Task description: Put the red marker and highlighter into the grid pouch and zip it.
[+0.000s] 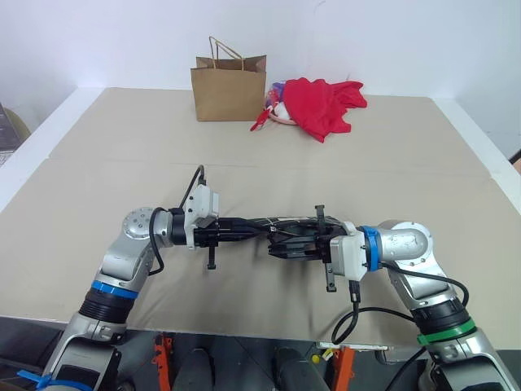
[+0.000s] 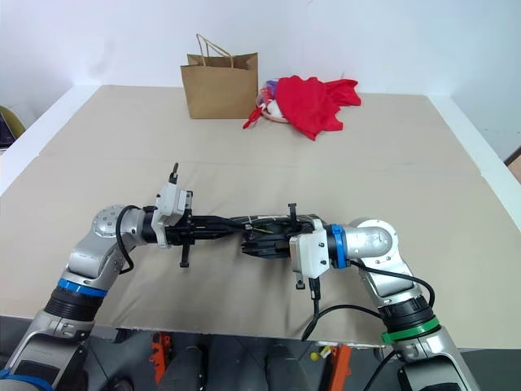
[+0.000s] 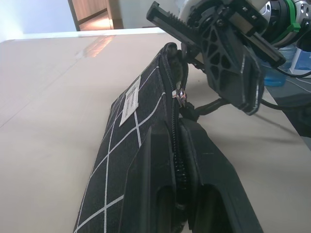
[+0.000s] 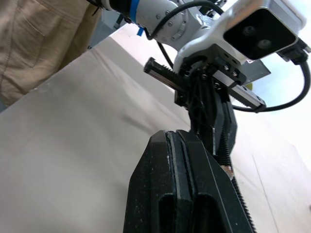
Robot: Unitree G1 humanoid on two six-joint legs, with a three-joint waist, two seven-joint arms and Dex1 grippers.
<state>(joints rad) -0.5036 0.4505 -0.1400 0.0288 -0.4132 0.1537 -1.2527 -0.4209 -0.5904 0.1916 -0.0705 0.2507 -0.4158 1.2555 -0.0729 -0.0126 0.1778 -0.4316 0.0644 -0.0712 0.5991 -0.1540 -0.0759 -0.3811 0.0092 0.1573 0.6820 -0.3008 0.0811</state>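
The grid pouch, black with white grid lines and a white label, hangs above the table between my two grippers, almost edge-on from the head. My left gripper is shut on one end of it, fingers either side of the zipper. From the other side my right gripper is shut at the zipper pull near the pouch's far end. In the right wrist view its fingers press together. The red marker and the highlighter are out of view.
A brown paper bag stands at the back of the beige table, with a red cloth bunched beside it. The table's front edge runs just below my arms. A person in tan clothing stands beside the table.
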